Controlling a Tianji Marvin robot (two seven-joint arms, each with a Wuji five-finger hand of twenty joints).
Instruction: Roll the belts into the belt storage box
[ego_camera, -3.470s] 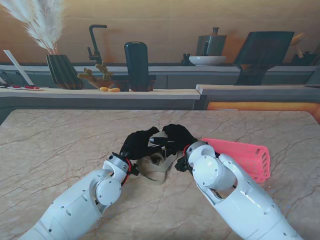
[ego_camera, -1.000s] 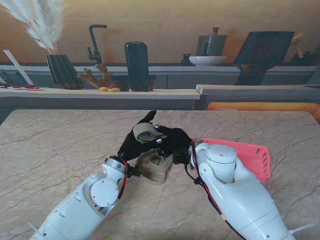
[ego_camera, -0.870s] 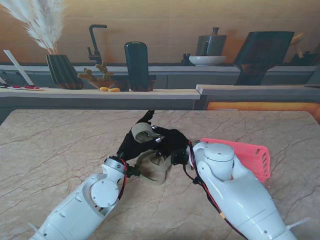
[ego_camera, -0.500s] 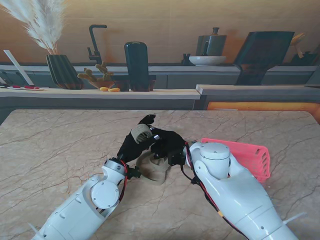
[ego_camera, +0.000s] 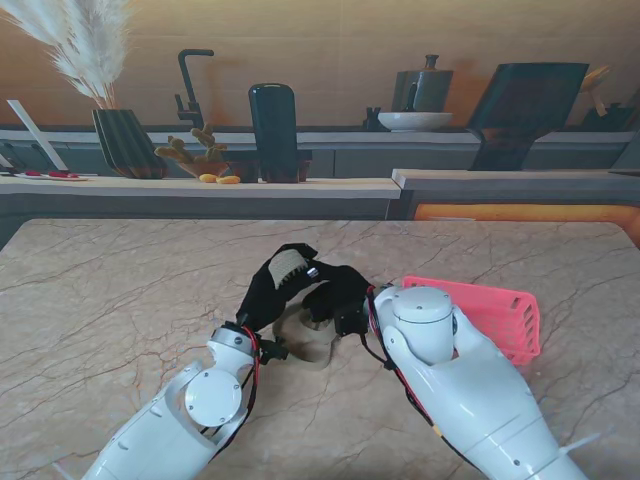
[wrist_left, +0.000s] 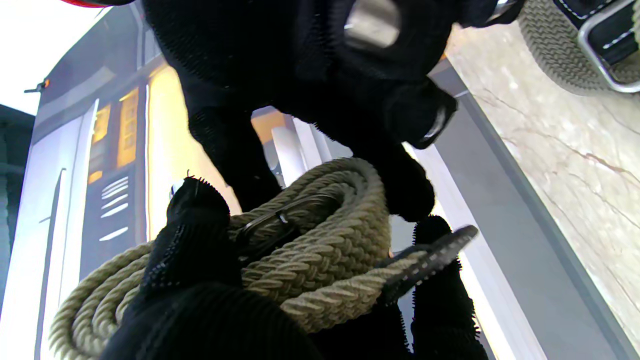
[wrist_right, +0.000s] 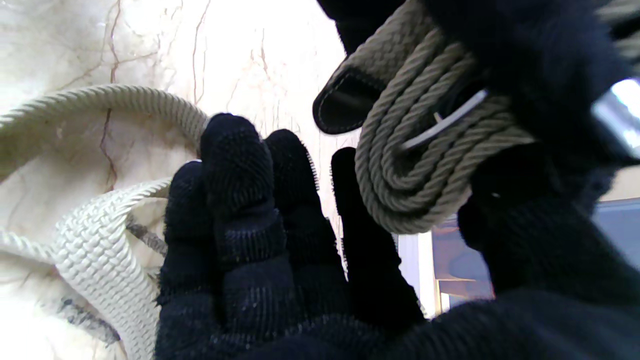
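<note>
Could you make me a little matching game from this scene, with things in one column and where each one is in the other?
Things:
1. coiled belt
2. loose belt
3. pink storage box
4. white bowl

Places:
A. on the counter behind the table
B. lying on the table between the two wrists
C. held up in the left hand, with the right hand close against it
D. on the table at the right, partly behind the right arm

Pairs: 1-C, 2-B, 3-D, 4-A
</note>
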